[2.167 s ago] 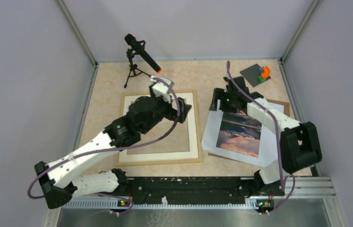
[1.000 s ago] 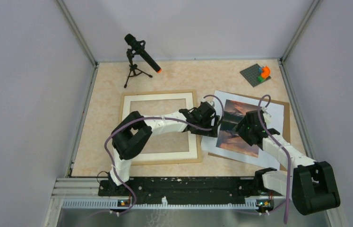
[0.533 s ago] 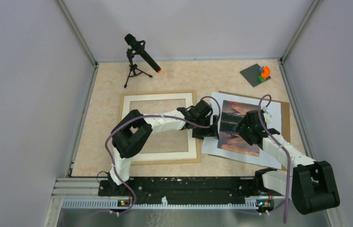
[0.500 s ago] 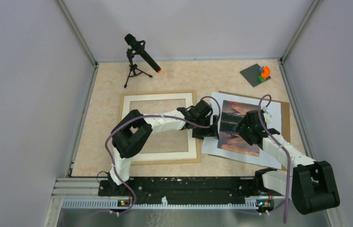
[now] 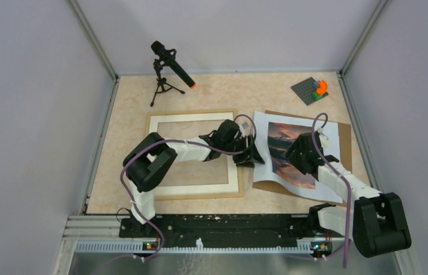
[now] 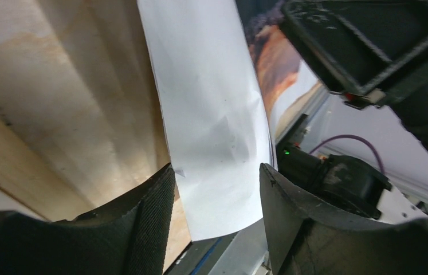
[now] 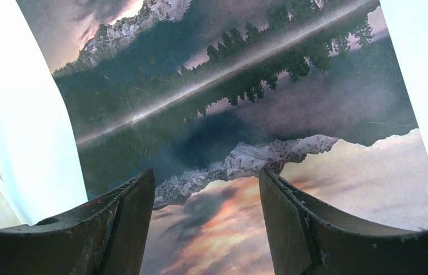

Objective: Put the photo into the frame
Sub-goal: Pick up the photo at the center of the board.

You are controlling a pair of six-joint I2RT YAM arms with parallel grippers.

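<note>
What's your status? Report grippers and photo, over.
Left gripper around the photo's lifted left edge, grip unconfirmed. Right gripper open over the photo. Photo partly on backing board, outside the frame. Left arm lies across the frame.

Photo and frame are lying side by side.
The sunset photo (image 5: pixel 291 153) is curling up at its left edge, just right of the flat wooden frame (image 5: pixel 188 112).

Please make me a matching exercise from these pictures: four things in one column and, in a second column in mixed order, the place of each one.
Things:
1. photo
2. frame
3. microphone
4. grey brick plate

Places:
a. far right corner
b. far side, left of centre
c. directly left of the photo
d. lying on the brown board

Pairs: 1-d; 2-c; 3-b; 4-a
</note>
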